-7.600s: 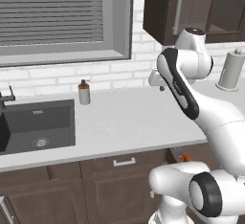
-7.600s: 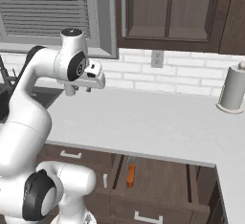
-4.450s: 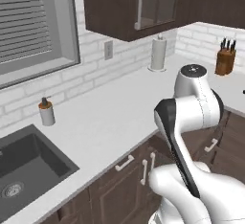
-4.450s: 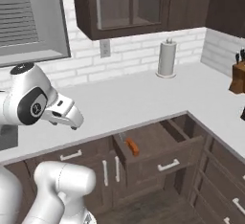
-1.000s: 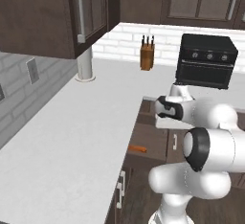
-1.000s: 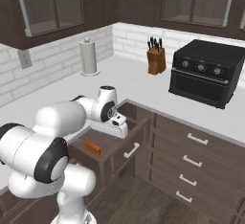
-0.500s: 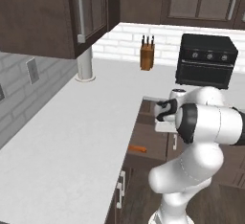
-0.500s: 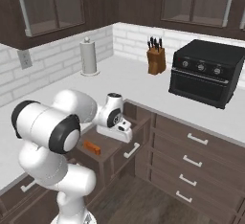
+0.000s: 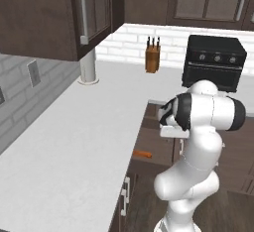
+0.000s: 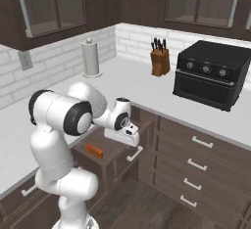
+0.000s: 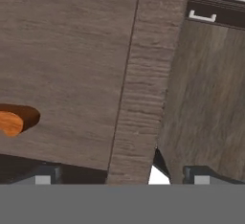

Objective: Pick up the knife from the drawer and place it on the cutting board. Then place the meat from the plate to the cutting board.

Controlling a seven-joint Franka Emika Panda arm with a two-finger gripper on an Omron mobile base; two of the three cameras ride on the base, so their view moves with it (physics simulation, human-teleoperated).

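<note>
now the gripper (image 10: 128, 136), jaws wide and empty, has swung lower over the drawer (image 10: 113, 149), nearer the knife (image 10: 94, 150).

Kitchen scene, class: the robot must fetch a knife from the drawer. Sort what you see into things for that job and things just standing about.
For the job: knife, drawer, gripper.
Standing about: knife block, paper towel roll, oven.

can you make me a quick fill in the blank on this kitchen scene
1. The knife lies in the open ____.
2. The knife's handle is ____.
3. The gripper hangs over the drawer with its jaws ____.
4. The knife block stands beside the black ____.

Missing words: drawer; orange; open; oven
</note>
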